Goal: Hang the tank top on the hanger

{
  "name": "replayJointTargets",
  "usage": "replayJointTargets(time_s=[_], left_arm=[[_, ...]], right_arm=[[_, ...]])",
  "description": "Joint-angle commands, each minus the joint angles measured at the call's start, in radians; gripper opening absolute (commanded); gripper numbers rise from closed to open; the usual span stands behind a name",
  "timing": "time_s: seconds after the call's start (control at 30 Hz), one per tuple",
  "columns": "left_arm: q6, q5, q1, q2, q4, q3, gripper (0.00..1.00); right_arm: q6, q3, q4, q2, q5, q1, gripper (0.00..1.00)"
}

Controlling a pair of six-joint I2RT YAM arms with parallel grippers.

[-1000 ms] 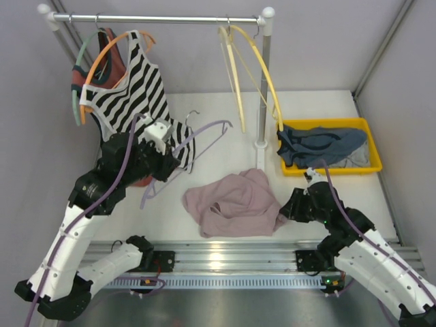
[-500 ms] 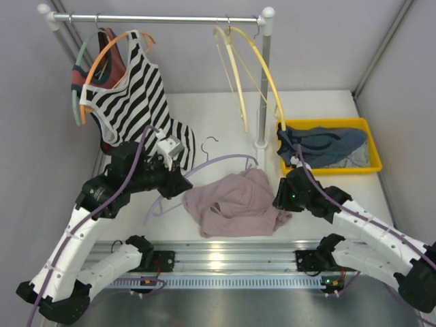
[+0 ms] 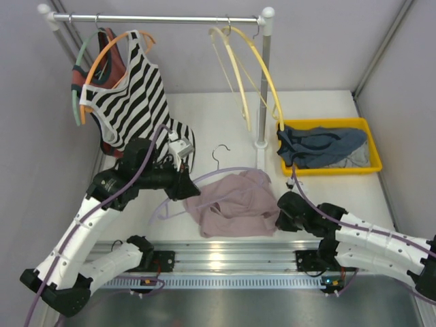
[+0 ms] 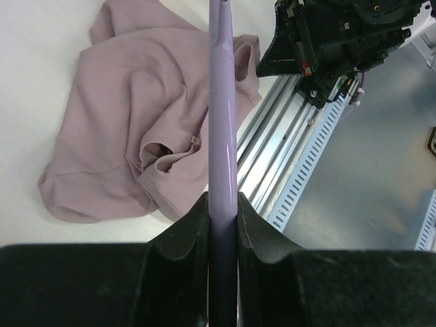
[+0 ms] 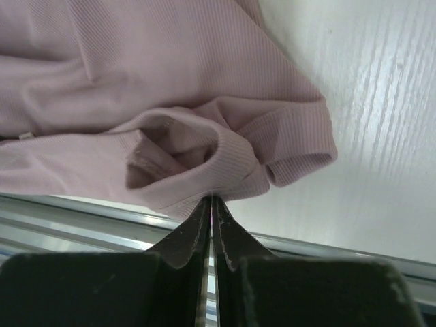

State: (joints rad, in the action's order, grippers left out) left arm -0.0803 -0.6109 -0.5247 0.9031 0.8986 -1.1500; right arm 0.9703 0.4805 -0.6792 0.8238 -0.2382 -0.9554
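The dusty pink tank top (image 3: 231, 204) lies crumpled on the white table in front of the arms; it also shows in the left wrist view (image 4: 136, 116) and the right wrist view (image 5: 170, 82). My left gripper (image 3: 193, 189) is shut on the lavender hanger (image 3: 225, 170) and holds it high above the top's far left edge, with its metal hook pointing away. In the left wrist view the hanger's bar (image 4: 223, 136) runs straight out from my left gripper (image 4: 223, 204). My right gripper (image 3: 279, 212) is at the top's near right corner, its jaws pinched on the ribbed hem (image 5: 212, 199).
A clothes rail at the back holds a black-and-white striped top (image 3: 129, 102) on the left and pale yellow hangers (image 3: 252, 68) on the right. Its pole (image 3: 262, 88) stands beside a yellow tray (image 3: 327, 122) of blue garments. An aluminium rail (image 3: 225, 255) runs along the near edge.
My left gripper carried the lavender hanger right, to the tank top's edge. My right arm swung down and left to the top's near right corner.
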Motion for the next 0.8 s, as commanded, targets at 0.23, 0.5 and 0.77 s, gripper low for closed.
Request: replayJointTargets(time_s=[0.23,0.5,0.77], left_arm=[[0.007,-0.006,-0.121,0.071,-0.026,0.021,0.00],[0.019,0.042,-0.187,0.100,0.000,0.018,0.00],[0.017,0.112,-0.215,0.100,0.034,0.010,0.00]], right_arm=[[0.218,-0.051,-0.065,-0.089,-0.068,-0.163,0.08],[0.257,0.087,-0.184,-0.149,-0.196,-0.186,0.25],[0.251,0.150,-0.154,-0.069,-0.239,-0.172,0.36]])
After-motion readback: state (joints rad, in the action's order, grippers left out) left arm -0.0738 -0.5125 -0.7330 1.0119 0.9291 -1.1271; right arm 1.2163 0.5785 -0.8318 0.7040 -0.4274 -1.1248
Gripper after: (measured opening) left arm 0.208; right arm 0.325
